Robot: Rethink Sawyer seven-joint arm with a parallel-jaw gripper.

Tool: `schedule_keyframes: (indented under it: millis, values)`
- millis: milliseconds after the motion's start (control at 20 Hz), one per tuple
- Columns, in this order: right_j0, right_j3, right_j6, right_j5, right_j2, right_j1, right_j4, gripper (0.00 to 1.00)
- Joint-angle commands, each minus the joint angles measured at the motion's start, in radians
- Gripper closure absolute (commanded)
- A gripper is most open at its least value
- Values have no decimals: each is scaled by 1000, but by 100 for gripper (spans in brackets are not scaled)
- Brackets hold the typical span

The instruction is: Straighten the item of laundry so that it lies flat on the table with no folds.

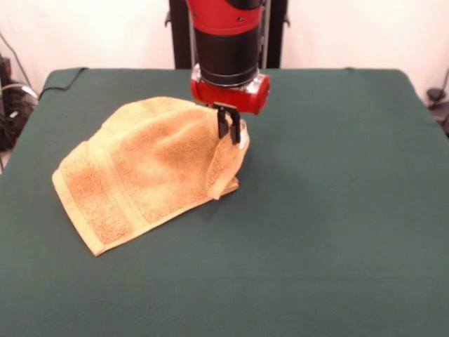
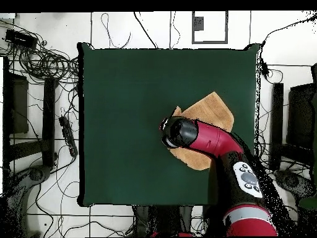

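The orange-tan towel lies on the left half of the green table, partly folded, with a banded hem along its near-left edge. Its right corner is drawn up off the table into a hanging fold. My gripper hangs straight down over that corner, and its black fingers are closed together on the raised towel edge. In the overhead view the arm covers the gripper. There the towel shows on both sides of the arm, on the table, near the table's right side.
The robot's black pedestal stands behind the table's far edge. Cables and gear lie off the table's left side. More cables cover the floor beside the table. The table cloth is turned up at the far left corner.
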Motion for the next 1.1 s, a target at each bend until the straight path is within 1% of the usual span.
schedule_keyframes:
  millis: [50,350,750,1100]
  values:
    - [59,94,212,-35,74,47,69,100]
    - [67,113,226,-59,85,34,89,100]
    - [98,115,260,-110,81,54,133,100]
    - [108,111,243,-126,70,68,157,100]
